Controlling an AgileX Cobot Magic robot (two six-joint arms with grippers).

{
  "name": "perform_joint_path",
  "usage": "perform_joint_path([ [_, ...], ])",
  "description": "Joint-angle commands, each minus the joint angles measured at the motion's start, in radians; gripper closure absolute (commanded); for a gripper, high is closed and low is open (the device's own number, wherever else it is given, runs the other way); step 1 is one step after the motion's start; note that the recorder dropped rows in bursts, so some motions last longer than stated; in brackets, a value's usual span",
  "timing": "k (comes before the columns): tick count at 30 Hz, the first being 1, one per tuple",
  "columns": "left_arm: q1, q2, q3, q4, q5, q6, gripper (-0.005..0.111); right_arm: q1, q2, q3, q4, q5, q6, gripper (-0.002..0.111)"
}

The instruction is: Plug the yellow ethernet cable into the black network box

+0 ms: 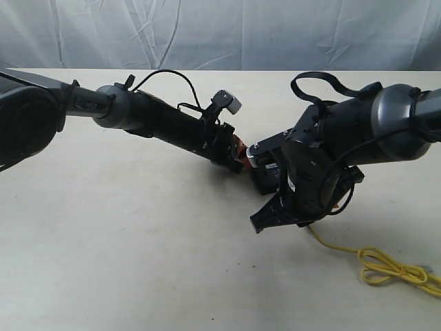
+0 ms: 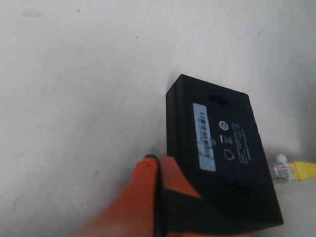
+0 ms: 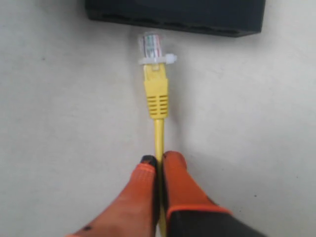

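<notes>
The black network box lies flat on the table with its pale label up, and it also shows between the two arms. My left gripper is shut with nothing between its orange fingers, and one finger rests against the box's side. My right gripper is shut on the yellow ethernet cable, just behind the plug boot. The clear plug points at the box's port side, a small gap short of it. That plug also shows beside the box. The rest of the cable trails to a tied loop.
The pale table runs back to a grey cloth backdrop. Both arms meet near the middle of the table, with the left gripper and right gripper close together around the box.
</notes>
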Motion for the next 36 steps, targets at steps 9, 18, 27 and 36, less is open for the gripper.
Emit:
perform_joint_path([
  [9,-0.007,0.007,-0.005,0.011,0.002,0.000,0.107,-0.003,0.015,-0.004,-0.043,-0.043,0.045,0.109],
  [18,-0.007,0.007,-0.005,0.011,0.002,0.000,0.107,-0.003,0.015,-0.004,-0.102,-0.036,0.108,0.109],
  [27,-0.007,0.007,-0.005,0.011,0.002,0.000,0.107,-0.003,0.015,-0.004,-0.112,-0.056,0.108,0.109],
  [36,0.060,-0.024,-0.049,0.022,0.000,-0.014,0.107,-0.003,-0.028,-0.004,-0.087,0.050,0.076,0.109],
])
